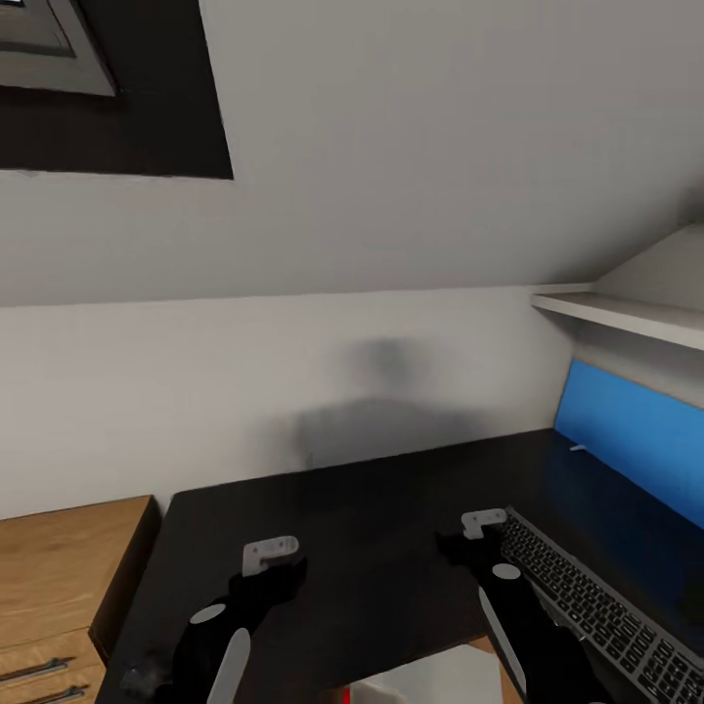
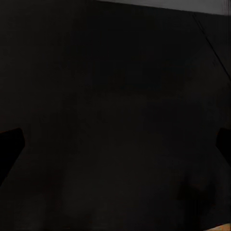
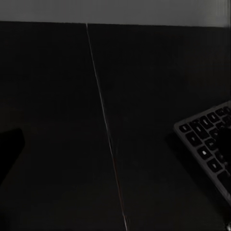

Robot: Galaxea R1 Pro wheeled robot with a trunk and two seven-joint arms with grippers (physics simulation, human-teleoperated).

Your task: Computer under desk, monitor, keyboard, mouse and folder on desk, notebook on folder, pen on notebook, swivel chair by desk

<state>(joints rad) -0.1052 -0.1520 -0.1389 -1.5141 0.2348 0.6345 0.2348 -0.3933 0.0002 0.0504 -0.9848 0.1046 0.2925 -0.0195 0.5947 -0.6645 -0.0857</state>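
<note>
Two arms reach over the desk (image 1: 391, 508), big and black w/ a shiny top. It sits vs. the white wall, w/ a blue wall panel (image 1: 636, 430) on the right and a white shelf (image 1: 626, 315) above that. A light wood drawer unit (image 1: 59, 577) stands just beside the desk on the left.

Next biggest: the keyboard (image 1: 596, 606). It lies flat on the desk's right part, slanted, just beside the right gripper (image 1: 467, 544). Right wrist view shows its corner (image 3: 207, 139) near the fingers too. A bit of the pale computer (image 1: 430, 684) w/ a red light peeks out under the desk edge.

Left gripper (image 1: 274, 579) hovers low over bare desk. Both pincers are dark on dark, so I can't tell if they're wide or narrow. They don't seem to hold anything.

What could go wrong, I think: right arm is so near the keyboard it could bump it & push it crooked or off the edge. A small white thing (image 1: 577, 448) lies by the blue panel; too tiny to name.
</note>
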